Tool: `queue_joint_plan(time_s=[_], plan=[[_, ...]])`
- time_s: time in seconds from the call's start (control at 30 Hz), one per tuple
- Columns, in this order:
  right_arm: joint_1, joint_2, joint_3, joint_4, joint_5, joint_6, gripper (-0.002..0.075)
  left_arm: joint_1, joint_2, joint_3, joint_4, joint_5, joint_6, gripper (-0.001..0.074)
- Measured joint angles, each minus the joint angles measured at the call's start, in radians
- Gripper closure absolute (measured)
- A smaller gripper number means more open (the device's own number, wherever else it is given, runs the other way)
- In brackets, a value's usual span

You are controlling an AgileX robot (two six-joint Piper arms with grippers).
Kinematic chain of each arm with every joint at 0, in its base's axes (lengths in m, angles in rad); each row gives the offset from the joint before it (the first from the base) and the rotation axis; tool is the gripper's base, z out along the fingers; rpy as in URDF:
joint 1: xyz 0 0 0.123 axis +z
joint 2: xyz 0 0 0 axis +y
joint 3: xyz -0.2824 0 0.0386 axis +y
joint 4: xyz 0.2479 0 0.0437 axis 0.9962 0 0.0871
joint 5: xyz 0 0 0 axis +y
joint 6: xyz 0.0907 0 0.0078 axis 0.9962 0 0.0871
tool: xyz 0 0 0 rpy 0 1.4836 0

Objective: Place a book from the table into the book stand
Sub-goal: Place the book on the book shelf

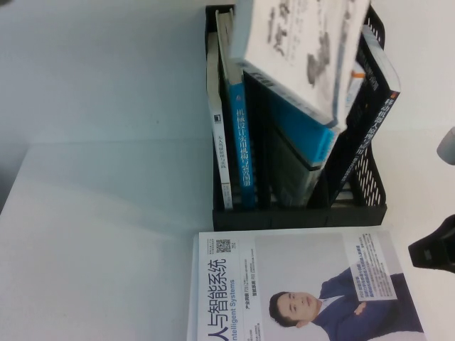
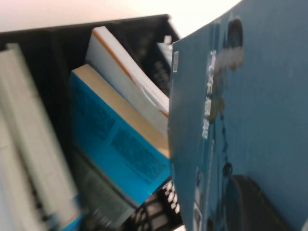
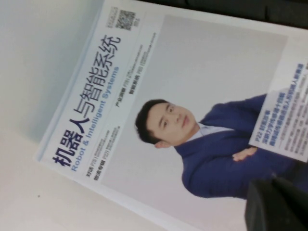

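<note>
the large thin white-covered book (image 1: 298,50) with black chinese title and teal-blue back cover (image 2: 250,120) hangs tilted above the black plastic book stand (image 1: 362,206) with upright dividers, its lower corner dipping among the books already in the slots. the left tool (image 2: 250,202) appears only as a dark finger against the teal cover in the left wrist view, pinching the book. in front of the book stand, the white book picturing a man in a blue suit (image 1: 298,291) lies flat on the white counter (image 1: 99,234). the right tool (image 1: 434,249) sits at that book's right edge, just off the stand's front right corner; its finger state cannot be told.
</note>
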Motion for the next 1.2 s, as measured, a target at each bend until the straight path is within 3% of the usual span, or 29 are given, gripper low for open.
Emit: queue_joint_plan(time_s=[0.2, 0.83, 1.2], plan=[[0.0, 0.0, 0.0, -0.09, 0.032, 0.046, 0.0729, -0.028, 0.127, -0.134, 0.009, -0.006, -0.035, 0.0621], [0.0, 0.046, 0.0, -0.176, -0.08, 0.148, 0.0729, -0.182, 0.107, -0.186, 0.152, -0.236, -0.025, 0.0621], [0.0, 0.046, 0.0, -0.178, -0.041, 0.148, 0.0729, -0.176, 0.123, -0.173, 0.366, -0.143, -0.029, 0.0621]])
